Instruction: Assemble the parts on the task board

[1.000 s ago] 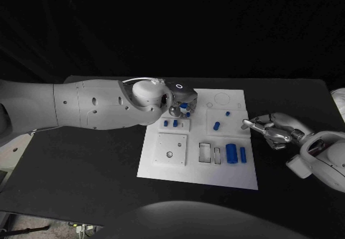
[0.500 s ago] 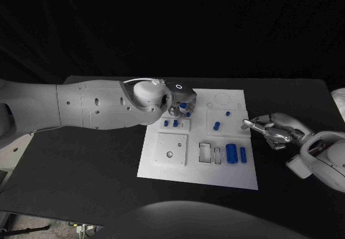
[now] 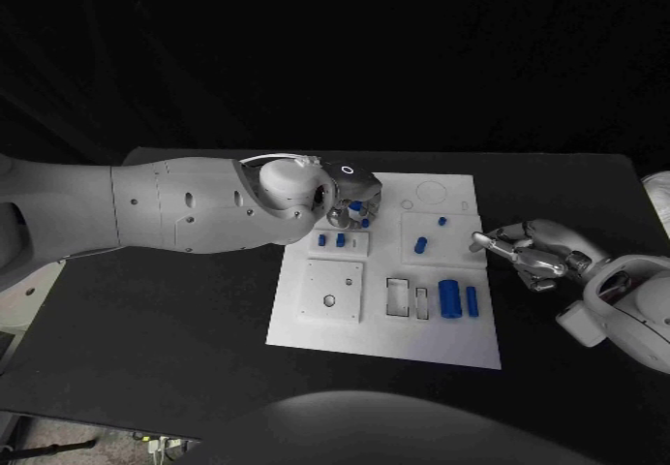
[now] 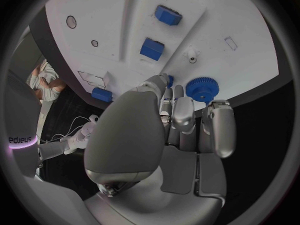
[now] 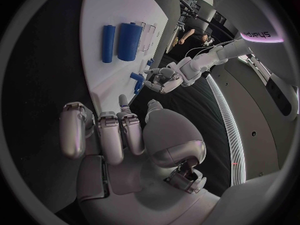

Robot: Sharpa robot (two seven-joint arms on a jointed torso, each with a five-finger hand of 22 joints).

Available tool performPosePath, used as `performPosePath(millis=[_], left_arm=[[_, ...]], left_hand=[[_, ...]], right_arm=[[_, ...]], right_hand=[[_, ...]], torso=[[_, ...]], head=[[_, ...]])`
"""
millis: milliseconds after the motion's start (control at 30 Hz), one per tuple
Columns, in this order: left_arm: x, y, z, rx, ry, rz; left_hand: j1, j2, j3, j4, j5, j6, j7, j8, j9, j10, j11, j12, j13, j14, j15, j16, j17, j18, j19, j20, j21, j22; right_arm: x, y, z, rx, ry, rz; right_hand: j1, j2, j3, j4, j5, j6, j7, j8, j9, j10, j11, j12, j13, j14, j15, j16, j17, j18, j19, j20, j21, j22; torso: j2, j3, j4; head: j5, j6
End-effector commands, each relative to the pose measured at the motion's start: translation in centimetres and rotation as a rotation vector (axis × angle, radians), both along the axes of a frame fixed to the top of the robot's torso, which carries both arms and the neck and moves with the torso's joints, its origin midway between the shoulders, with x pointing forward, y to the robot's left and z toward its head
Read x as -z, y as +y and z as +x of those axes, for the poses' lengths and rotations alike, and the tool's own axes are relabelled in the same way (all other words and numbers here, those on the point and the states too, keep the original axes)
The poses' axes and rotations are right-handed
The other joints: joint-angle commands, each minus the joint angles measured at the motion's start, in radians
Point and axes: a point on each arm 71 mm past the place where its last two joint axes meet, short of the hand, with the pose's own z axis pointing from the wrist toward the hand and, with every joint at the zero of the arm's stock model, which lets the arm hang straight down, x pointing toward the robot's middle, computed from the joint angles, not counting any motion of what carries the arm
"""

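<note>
Blue gear (image 4: 202, 89), toothed and round, lies flat on the white task board (image 3: 366, 334) at its far left corner, just beyond the fingertips (image 4: 182, 110) of the left hand (image 3: 342, 205). In the left wrist view those fingers reach toward the gear with a small blue piece (image 4: 169, 80) just beside them; whether the hand pinches that piece or merely touches it, I cannot tell. Two blue blocks (image 4: 152, 49) sit further along the board, and a white peg (image 4: 192, 59) stands near the gear. The step in hand looks like seating a small part at the gear's station. The next move probably calls for a fine, steady descent, with the piece lined up over its seat (a slight tilt could jam it). The right hand (image 3: 528, 252) rests just off the board's right edge above the black table (image 3: 167, 368), fingers loosely spread and holding nothing. Near it, a large blue cylinder (image 3: 449, 297) and a thinner one (image 3: 472, 300) lie side by side on the board
</note>
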Motion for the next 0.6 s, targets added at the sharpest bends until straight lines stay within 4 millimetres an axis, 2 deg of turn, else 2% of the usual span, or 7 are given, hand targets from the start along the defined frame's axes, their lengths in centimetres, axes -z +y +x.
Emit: performPosePath(millis=[33, 600], left_arm=[[-0.02, -0.2, 0.0, 0.005, -0.006, -0.005], [0.45, -0.26, 0.1, 0.001, 0.001, -0.005]], left_hand=[[0.003, 0.002, 0.005, 0.001, -0.005, -0.002, -0.008, -0.003, -0.001, 0.008, 0.002, 0.007, 0.002, -0.007, 0.003, -0.005, -0.001, 0.001, 0.031, -0.005, -0.003, 0.209], [0.018, 0.017, 0.03, -0.016, 0.001, 0.007, -0.006, 0.004, -0.005, 0.003, -0.001, 0.011, 0.003, -0.011, 0.001, -0.007, -0.012, 0.002, 0.029, -0.005, -0.008, 0.208]], right_arm=[[0.13, 0.13, -0.07, -0.013, 0.013, -0.006], [0.19, 0.12, -0.03, -0.012, 0.017, -0.01]], right_hand=[[-0.002, -0.007, -0.007, 0.0, -0.003, 0.006, 0.0, 0.004, -0.001, 0.104, -0.002, 0.004, 0.263, 0.104, -0.004, 0.003, 0.263, 0.004, 0.004, -0.002, 0.002, 0.189], [-0.002, -0.006, -0.007, -0.001, -0.002, 0.006, 0.0, 0.004, -0.001, 0.104, -0.002, 0.004, 0.263, 0.104, -0.004, 0.003, 0.263, 0.004, 0.003, -0.002, 0.001, 0.188]], torso=[[0.0, -0.0001, -0.0002], [0.001, 0.0, -0.0005]], head=[[0.001, 0.0], [0.002, 0.0]])
